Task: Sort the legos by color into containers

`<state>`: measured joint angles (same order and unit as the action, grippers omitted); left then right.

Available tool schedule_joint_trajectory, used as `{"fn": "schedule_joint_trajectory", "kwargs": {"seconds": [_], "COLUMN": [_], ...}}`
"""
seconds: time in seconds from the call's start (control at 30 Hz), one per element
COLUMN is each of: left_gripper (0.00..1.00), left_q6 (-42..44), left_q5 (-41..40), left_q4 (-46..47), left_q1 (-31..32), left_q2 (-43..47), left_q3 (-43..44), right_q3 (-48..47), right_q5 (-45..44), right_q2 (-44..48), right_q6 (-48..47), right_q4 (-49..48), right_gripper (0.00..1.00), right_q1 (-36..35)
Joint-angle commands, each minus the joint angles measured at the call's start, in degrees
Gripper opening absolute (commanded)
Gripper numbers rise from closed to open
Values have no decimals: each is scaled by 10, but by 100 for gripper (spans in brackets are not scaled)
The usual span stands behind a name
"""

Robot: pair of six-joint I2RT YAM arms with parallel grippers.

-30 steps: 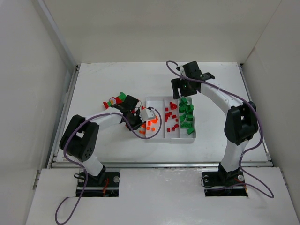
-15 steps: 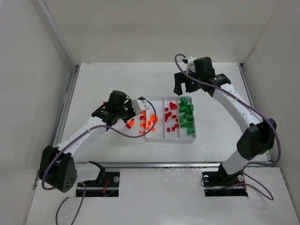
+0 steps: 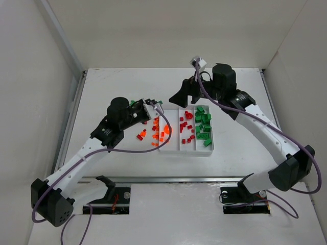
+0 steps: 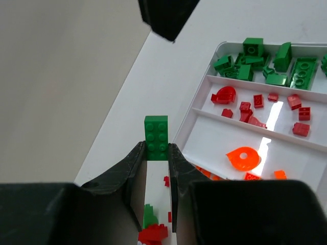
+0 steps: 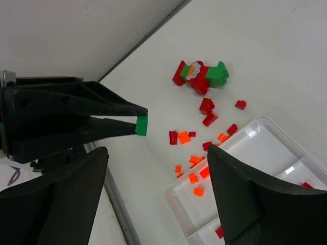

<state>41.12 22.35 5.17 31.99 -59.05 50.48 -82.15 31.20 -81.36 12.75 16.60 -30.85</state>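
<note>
- Tray (image 3: 186,151): mid-table, three long compartments side by side.
- Tray's left compartment: a handful of orange legos (image 3: 164,133). The left wrist view adds a flat orange disc (image 4: 243,158) with a hole lying among them.
- Tray's middle compartment: red legos (image 3: 186,130), scattered along its length.
- Tray's right compartment: green legos (image 3: 204,124), most of them bunched toward the far end.
- On the table just outside the tray's left wall: loose bricks (image 3: 155,133), mostly orange, with a red one a little further left.
- Left gripper (image 3: 153,105): above the table off the tray's far-left corner. Its fingers are pinched tight on a green brick (image 4: 156,137). The brick sticks out past the fingertips, studs facing the wrist camera, clear of the table and not over any compartment.
- Further left of the tray, beyond the loose bricks: a joined red-and-green clump (image 5: 200,76) carrying a white flower piece, lying on the table. It shows in full in the right wrist view only.
- Right gripper (image 3: 187,97): up in the air over the tray's far edge. Its fingers (image 5: 255,204) are spread wide with nothing between them.
</note>
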Motion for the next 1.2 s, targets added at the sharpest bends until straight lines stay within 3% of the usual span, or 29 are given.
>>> {"fn": "schedule_joint_trajectory", "kwargs": {"seconds": [0.0,0.03,0.3,0.57,0.67,0.8,0.83,0.9,1.0,1.03,1.07,1.1,1.17], "left_gripper": [0,0,0,0,0,0,0,0,0,7,24,69,100], "left_q6": [-16,-16,-21,-21,-26,-31,-32,-32,-37,-37,-37,-37,-42], "left_q5": [26,26,26,21,21,26,26,26,26,31,31,37,28], "left_q4": [27,27,27,27,27,27,27,27,27,27,27,27,27], "left_q1": [18,19,36,41,41,41,41,41,41,41,41,41,41], "left_q2": [22,28,28,28,28,28,28,28,28,28,28,28,33], "left_q3": [29,29,34,39,45,45,45,45,45,38,38,30,12], "right_q3": [-8,-8,-11,-11,-6,0,0,5,10,15,16,24,35], "right_q5": [45,52,49,49,54,54,54,54,54,48,41,20,-15], "right_q2": [-5,-5,-27,-39,-44,-44,-44,-44,-38,-32,-32,-25,-16], "right_q6": [50,50,68,75,75,80,80,80,75,75,75,75,69], "right_q4": [-79,-79,-79,-79,-79,-79,-79,-79,-79,-79,-79,-72,-55], "right_gripper": [82,74,72,58,48,27,14,0,0,0,0,0,0], "right_q1": [-8,-23,-44,-49,-49,-49,-49,-49,-49,-49,-49,-49,-43]}}
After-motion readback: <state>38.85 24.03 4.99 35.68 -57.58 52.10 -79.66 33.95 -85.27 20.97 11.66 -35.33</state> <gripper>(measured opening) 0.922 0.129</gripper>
